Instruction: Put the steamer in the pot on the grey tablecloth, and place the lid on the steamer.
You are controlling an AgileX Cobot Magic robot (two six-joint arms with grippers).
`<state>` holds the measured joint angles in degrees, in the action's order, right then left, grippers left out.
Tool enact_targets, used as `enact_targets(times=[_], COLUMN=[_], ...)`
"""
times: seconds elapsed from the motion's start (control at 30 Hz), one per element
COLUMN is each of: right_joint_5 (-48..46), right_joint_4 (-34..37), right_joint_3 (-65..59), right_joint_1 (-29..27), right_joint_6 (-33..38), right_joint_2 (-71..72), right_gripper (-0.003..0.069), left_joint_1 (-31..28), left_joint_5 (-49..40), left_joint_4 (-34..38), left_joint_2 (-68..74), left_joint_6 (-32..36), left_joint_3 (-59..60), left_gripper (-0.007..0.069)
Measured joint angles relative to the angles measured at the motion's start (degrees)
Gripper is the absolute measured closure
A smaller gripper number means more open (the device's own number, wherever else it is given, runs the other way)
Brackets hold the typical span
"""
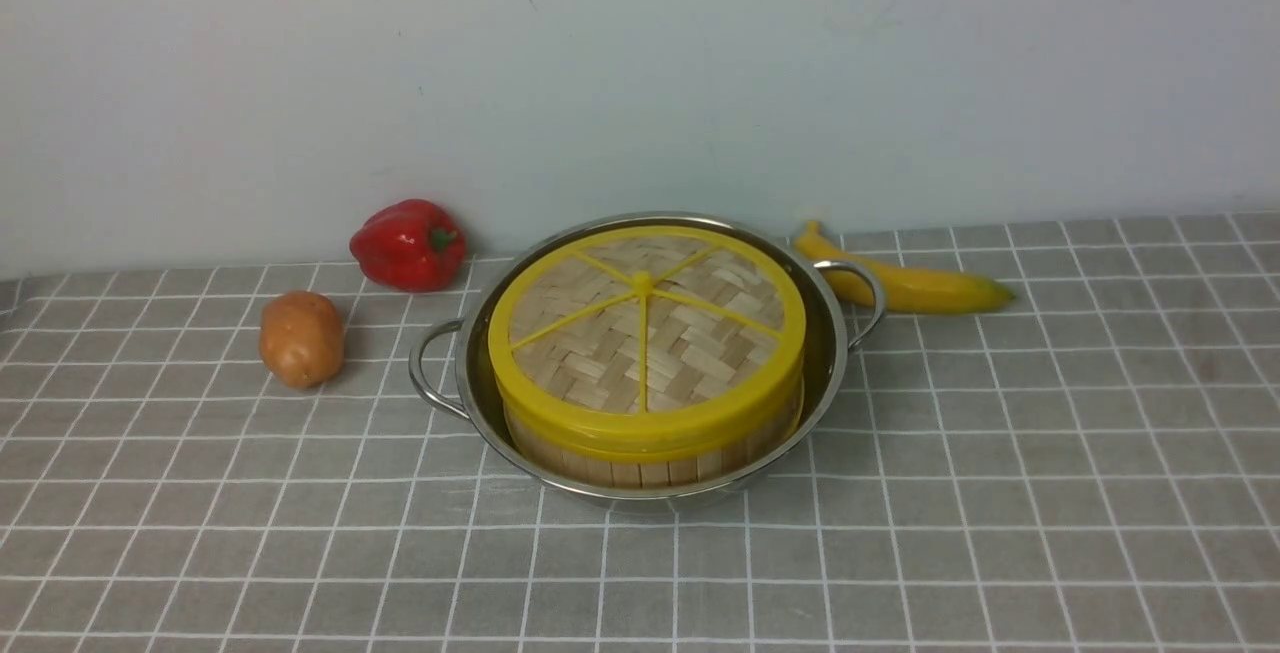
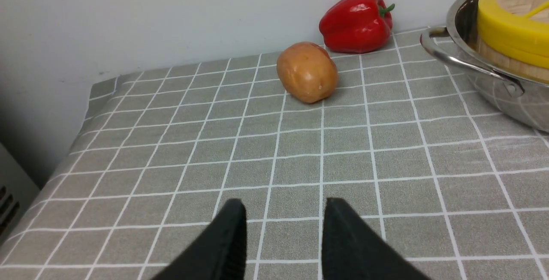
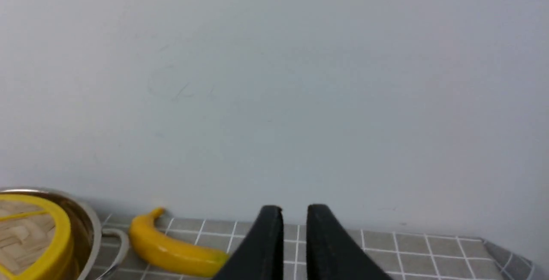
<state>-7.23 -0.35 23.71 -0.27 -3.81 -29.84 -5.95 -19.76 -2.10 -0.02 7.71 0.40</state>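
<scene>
The lid [image 1: 645,333] sits on the steamer [image 1: 650,458] inside the pot [image 1: 835,363]. Left tool [image 2: 283,211] is spread and empty, the pot far ahead to one side. Right tool [image 3: 295,215] holds nothing, jaws slightly parted. Withdraw both gently, without bumping the pot.

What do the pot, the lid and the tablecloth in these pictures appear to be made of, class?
The pot: polished metal, probably stainless steel, since it mirrors its surroundings. The lid: pale woven strips, apparently bamboo, within a smooth yellow rim and spokes that look like plastic. The tablecloth: matte grey sheet with white grid lines; fabric or vinyl, unclear.
</scene>
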Motion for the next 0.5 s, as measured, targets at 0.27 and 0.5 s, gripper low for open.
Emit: enact_targets(times=[0.27, 0.5], right_joint_5=[9.16, 7.23], right_joint_4=[0.0, 0.0], right_joint_3=[-20.46, -24.11], right_joint_1=[-1.03, -1.03], right_joint_6=[-0.65, -0.84], right_joint_2=[17.21, 25.06], right_gripper=[0.0496, 0.047], left_joint_1=[0.0, 0.0], left_joint_5=[0.0, 0.0], left_joint_4=[0.0, 0.0], left_joint_2=[0.0, 0.0], left_joint_6=[0.0, 0.0], left_joint_3=[0.0, 0.0], left_gripper=[0.0382, 0.0382])
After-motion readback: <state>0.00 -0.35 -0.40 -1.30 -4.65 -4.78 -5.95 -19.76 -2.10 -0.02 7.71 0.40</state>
